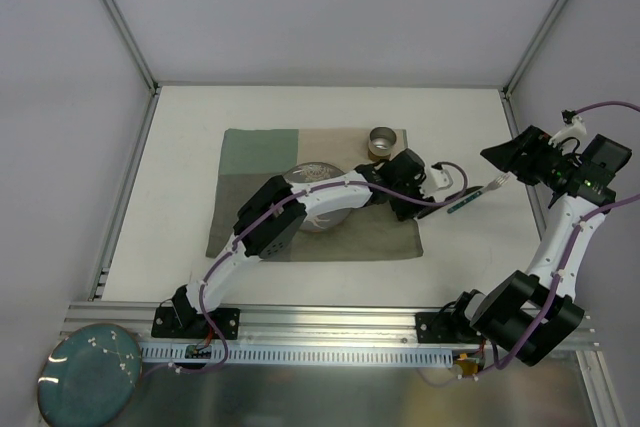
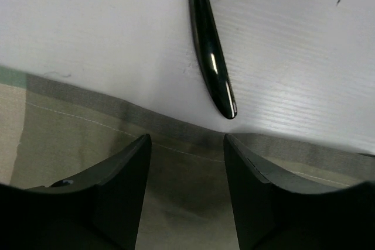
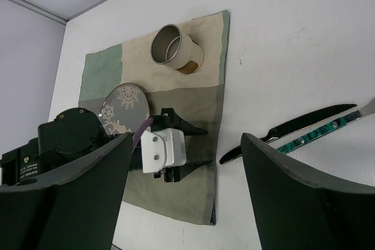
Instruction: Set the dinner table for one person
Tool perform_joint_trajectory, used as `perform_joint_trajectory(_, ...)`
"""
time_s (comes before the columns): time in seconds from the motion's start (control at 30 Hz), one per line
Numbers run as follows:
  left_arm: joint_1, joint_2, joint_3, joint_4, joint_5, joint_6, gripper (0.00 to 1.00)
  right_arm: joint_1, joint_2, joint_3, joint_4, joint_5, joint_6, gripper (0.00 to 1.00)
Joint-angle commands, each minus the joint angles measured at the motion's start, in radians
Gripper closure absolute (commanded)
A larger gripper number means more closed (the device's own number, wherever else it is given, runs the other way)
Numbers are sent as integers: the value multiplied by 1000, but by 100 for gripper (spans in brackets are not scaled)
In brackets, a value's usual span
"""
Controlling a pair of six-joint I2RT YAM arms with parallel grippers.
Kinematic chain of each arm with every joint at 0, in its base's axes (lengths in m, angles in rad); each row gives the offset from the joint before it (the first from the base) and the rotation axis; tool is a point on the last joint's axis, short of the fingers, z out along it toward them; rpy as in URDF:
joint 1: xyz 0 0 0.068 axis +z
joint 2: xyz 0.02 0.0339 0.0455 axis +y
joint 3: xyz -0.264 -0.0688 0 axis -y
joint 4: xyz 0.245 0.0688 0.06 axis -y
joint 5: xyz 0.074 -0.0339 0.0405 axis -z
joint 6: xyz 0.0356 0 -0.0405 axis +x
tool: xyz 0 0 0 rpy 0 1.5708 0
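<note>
Nearest you, a teal plate [image 1: 88, 372] sits by the L base, off the table [image 1: 180, 147] proper (no part of the setting as it lies). The table fills the middle of the top view, w/ the mat [image 1: 260, 152] about centre on it. On the mat is a patterned plate [image 3: 123, 109], mostly under the L arm, so the main place looks laid.

L gripper [image 2: 186, 144] hangs low over the mat's right edge. Its jaws are apart w/ nothing between them, and I see it touching nothing. Just past its tips the knife [image 2: 210, 57] lies flat on bare table, handle end near the mat's hem, not on the cloth. That's a fair spot for it, right of the plate.

The fork [image 3: 316, 134], green handle, lies close alongside the knife on its outer side; can't tell if they touch. My read: a fork usually goes left of the plate, so you may want to move it.

R gripper [image 1: 505, 159] is up in the air further right, well apart from the cutlery. Its jaws are wide and empty, prob. parked clear so the L arm has room.

Farthest is the cup [image 1: 382, 140], opening up, on the mat's far right corner, where a drink normally goes.
</note>
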Motion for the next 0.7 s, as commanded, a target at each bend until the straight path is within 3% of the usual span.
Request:
perform_joint_trajectory(0.0, -25, -63, 78, -39, 30, -11, 46, -7, -20, 14, 23, -3, 8, 21)
perform_joint_trajectory(0.67, -61, 20, 178, -62, 38, -6, 47, -10, -50, 31, -30, -8, -36, 20)
